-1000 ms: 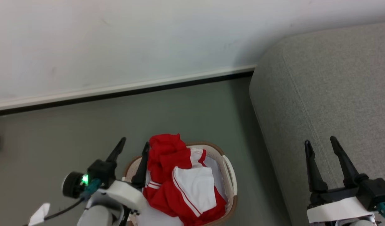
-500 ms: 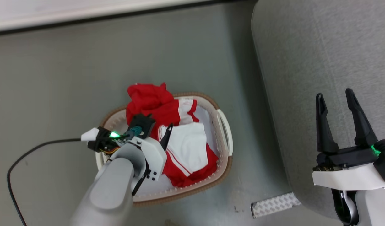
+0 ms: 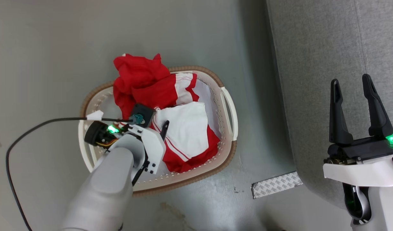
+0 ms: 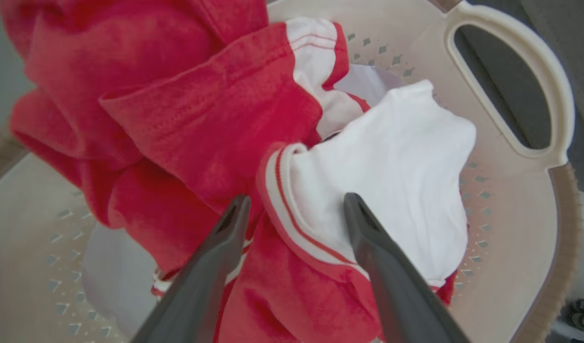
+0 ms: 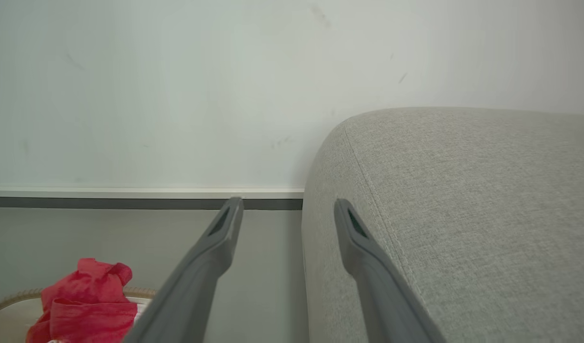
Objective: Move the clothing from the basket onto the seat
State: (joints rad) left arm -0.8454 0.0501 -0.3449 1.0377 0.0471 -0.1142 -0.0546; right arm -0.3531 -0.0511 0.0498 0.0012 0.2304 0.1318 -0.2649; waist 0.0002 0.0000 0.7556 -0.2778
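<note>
The big grey seat [image 3: 312,48] is on the right. The basket [image 3: 230,112] sits on the floor to its left, with the clothes [image 3: 142,80] piled inside. They look soft, light and floppy; the striped fold seems good to pinch. The left gripper [image 4: 297,199] is open over it. The right gripper [image 3: 350,78] is open, empty. No words to read.

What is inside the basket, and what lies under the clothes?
Red and white clothing lies heaped in the basket, one red part reaching over its rim. A pale white layer shows beneath. Anything else under the heap is covered.
</note>
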